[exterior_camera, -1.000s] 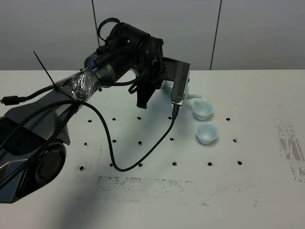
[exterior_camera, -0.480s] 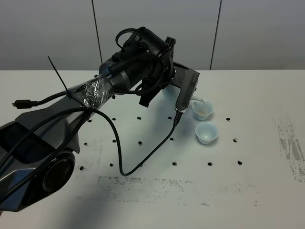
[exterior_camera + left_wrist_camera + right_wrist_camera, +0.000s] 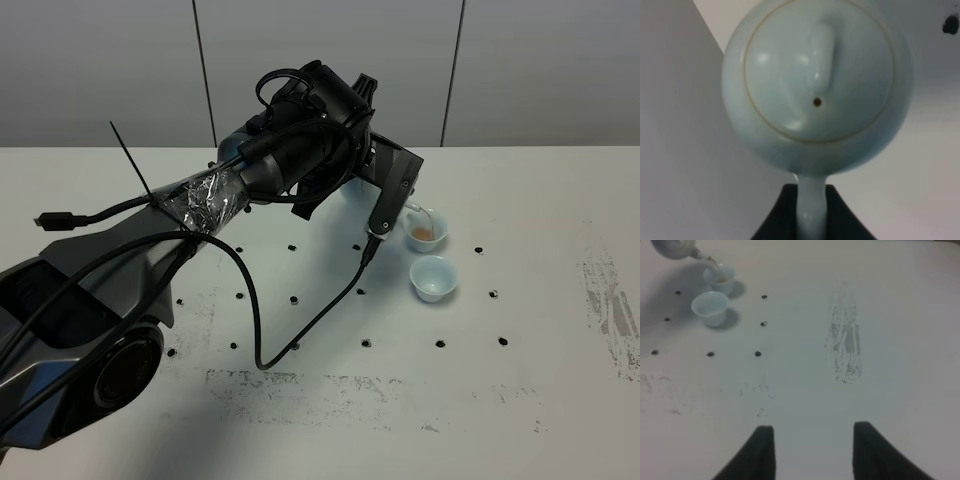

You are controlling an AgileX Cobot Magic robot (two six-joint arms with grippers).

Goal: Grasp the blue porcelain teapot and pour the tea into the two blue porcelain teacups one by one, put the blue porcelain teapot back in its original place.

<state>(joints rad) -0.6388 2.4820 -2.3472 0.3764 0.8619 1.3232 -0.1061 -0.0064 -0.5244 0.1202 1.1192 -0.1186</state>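
Note:
My left gripper is shut on the loop handle of the blue porcelain teapot, which fills the left wrist view lid-on. From the high camera the arm hides most of the teapot; only its spout shows, tipped over the far teacup, which holds amber tea. The near teacup stands just in front of it with a whitish inside. The right wrist view shows the teapot pouring a thin stream into the far teacup, beside the near teacup. My right gripper hovers open, far from them.
The white table has rows of small dark holes and grey scuff patches. A black cable loops from the left arm down over the table to the left of the cups. A grey wall stands behind.
The left arm has turned and tipped the teapot further. Its spout now reaches over the far teacup, and amber tea has appeared in that cup. The right gripper stays put.

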